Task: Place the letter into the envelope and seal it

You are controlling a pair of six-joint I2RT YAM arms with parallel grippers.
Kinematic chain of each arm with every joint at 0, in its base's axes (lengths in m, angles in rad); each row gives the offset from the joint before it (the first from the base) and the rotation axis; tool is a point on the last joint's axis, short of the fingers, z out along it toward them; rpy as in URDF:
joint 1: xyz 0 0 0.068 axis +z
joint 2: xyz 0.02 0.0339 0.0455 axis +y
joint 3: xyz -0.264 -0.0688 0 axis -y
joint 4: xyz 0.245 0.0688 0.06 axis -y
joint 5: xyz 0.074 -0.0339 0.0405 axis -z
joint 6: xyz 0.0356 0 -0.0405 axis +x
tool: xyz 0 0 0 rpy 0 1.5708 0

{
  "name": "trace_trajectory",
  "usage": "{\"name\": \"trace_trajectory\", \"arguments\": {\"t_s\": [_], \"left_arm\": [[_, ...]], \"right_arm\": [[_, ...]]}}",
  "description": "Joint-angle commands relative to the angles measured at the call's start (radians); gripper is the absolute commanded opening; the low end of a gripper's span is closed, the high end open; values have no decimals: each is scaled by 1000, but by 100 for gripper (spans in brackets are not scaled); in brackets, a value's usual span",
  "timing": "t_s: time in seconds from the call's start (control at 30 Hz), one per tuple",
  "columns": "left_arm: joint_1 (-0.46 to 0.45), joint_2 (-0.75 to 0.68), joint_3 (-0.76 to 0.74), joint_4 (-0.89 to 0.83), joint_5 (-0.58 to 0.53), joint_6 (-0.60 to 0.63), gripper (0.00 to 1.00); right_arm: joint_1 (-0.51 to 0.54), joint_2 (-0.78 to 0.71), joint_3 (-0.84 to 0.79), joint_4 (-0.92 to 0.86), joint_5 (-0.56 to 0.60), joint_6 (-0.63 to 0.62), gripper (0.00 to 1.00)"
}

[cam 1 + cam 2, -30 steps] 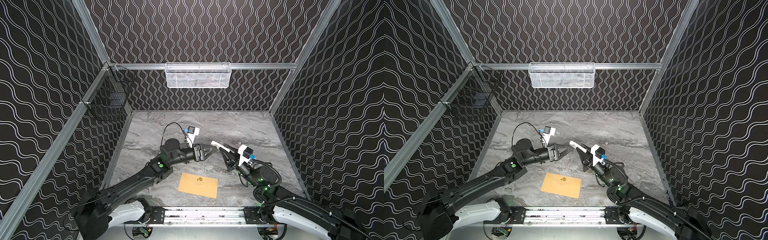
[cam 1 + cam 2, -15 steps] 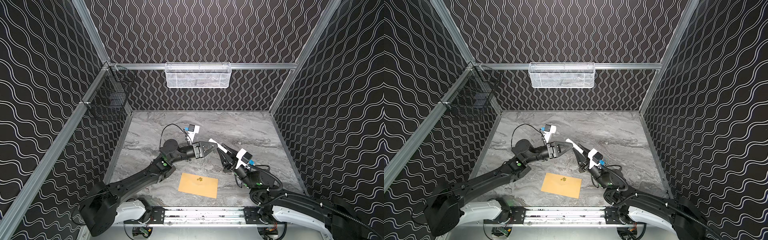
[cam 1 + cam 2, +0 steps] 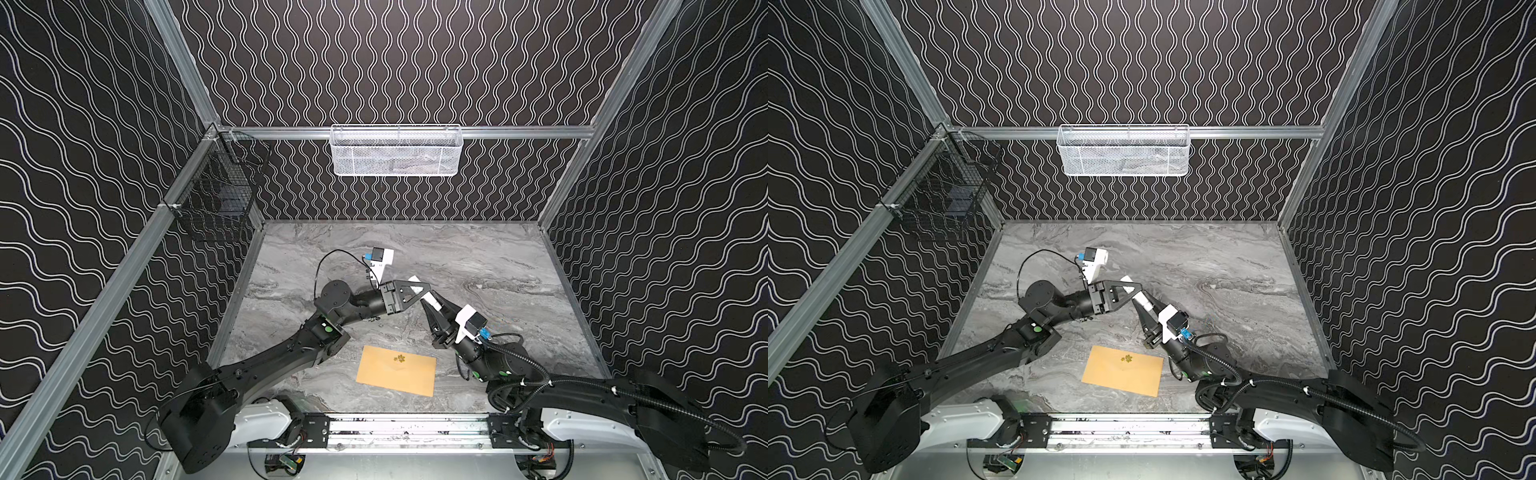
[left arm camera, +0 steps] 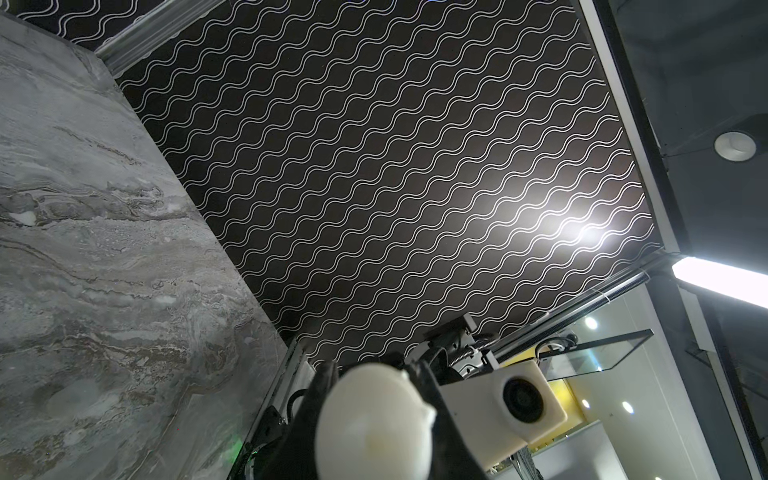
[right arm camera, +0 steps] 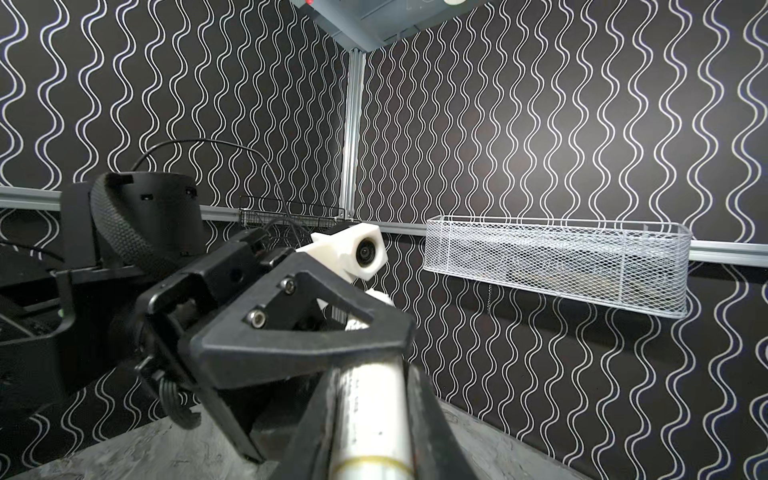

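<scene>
Above the table (image 3: 478, 257), our right pincer (image 3: 436, 309) clenches the white tube (image 3: 432, 302) by its body, and our left pincer (image 3: 421, 292) clamps its far end; the right one should open and let go, leaving the tube in the left.

table (image 3: 478, 266): grey marble top, walled on 3 sides w/ black wavy-line panels.
envelope (image 3: 397, 370): tan, flat on table nr front rail (image 3: 407, 428), betw. the 2 arms, a bit skewed; gold flower mark (image 3: 400, 357) faces up, nr its far edge.
right gripper (image 3: 435, 309): raised mid-table, pointing away from rail, clamped on white stick (image 3: 430, 300).
left gripper (image 3: 422, 291): reaches in from left, fingers at stick's far end; grip not clear.
white basket (image 3: 395, 150): mesh, hung on back wall.
black basket (image 3: 216, 195): wire, hung on left wall.
</scene>
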Motion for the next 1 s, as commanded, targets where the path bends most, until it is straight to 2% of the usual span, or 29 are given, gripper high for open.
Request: {"name": "trace_trajectory", "arguments": {"t_s": [0.0,0.13,0.2,0.23,0.33,0.4,0.5,0.63,0.7,0.83,0.97], "left_arm": [[5,-14,-1,61,12,27,19],[25,-20,-6,23,27,53,9],[47,-22,-3,-24,48,87,4],[62,-21,3,-64,69,122,1],[108,-24,10,-185,119,238,0],[126,-28,27,-295,157,339,0],[130,-26,65,-434,231,489,0],[131,-15,92,-480,338,561,0],[130,-14,99,-476,375,567,0],[128,-10,100,-408,428,526,0],[122,0,90,-322,429,474,0]], "right_arm": [[14,23,-4,-15,60,-30,0],[24,5,5,-92,73,32,3],[24,-48,28,-250,71,137,24],[23,-90,53,-398,51,217,37],[-3,-189,141,-797,-56,394,61],[-29,-242,184,-986,-146,476,69],[-83,-333,207,-1161,-349,528,72],[-210,-409,212,-1220,-640,617,71],[-286,-416,207,-1196,-776,664,68],[-385,-383,155,-1021,-993,777,60],[-409,-302,147,-906,-1074,839,59]]}}
